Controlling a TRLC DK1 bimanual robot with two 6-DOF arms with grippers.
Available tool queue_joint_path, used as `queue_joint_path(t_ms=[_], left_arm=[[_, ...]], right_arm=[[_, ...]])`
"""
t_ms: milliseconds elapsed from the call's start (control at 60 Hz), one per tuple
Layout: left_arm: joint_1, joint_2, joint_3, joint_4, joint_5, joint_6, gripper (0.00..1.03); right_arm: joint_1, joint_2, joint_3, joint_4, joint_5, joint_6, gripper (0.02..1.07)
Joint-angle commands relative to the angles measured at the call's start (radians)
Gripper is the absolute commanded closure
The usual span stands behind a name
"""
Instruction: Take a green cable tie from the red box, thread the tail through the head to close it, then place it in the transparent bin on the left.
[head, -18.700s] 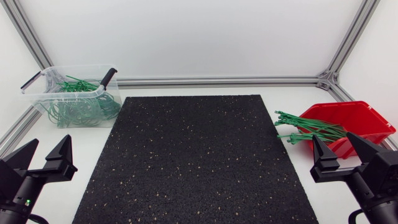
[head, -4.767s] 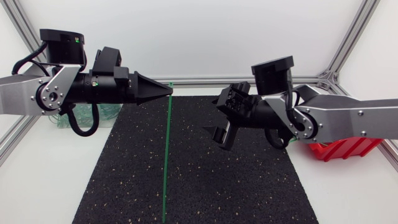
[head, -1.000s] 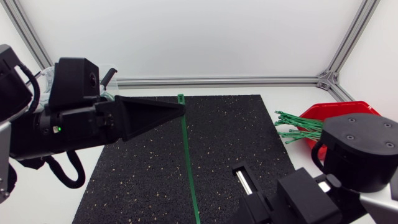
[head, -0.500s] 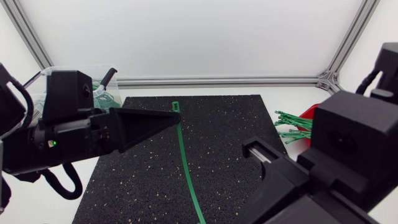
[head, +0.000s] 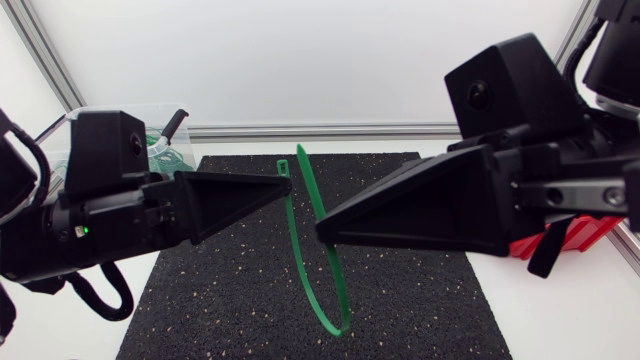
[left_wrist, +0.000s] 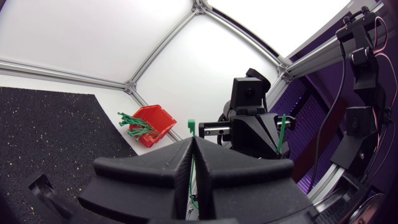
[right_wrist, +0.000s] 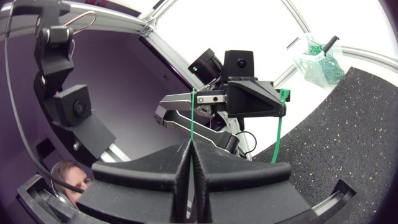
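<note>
Black mat (head: 420, 290) under looped green cable tie (head: 333, 328), both jaws tight on it, bin (head: 160, 112) behind left arm (head: 95, 215).

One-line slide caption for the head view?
Left gripper and right gripper hold one green cable tie bent into a loop over the black mat.

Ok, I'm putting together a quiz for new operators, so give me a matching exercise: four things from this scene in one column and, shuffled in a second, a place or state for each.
1. cable tie
2. red box
3. transparent bin
4. black mat

A. straight green ties stick out of it
B. lies flat under the loop
C. bent in a loop, held by left gripper and right gripper
D. closed green ties inside

Pairs: 1-C, 2-A, 3-D, 4-B
</note>
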Motion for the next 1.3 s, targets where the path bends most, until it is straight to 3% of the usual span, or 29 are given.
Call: queue_joint_path(t_ms=[0, 367, 917, 1283], left_arm=[[-0.009, -0.012, -0.021, 0.021, -0.006, 0.006, 0.99], [0.0, -0.026, -0.05, 0.04, -0.027, 0.044, 0.99], [-0.016, -0.054, -0.062, 0.073, -0.087, 0.077, 0.99], [-0.082, -0.069, -0.07, 0.092, -0.161, 0.127, 0.99]], right_arm=[[-0.014, 0.045, 0.042, 0.014, -0.009, 0.102, 1.01], [-0.041, 0.189, 0.116, -0.02, -0.011, 0.378, 1.01], [-0.003, 0.209, 0.274, -0.408, -0.012, 0.398, 1.01], [0.015, 0.212, 0.298, -0.485, -0.011, 0.398, 1.01]])
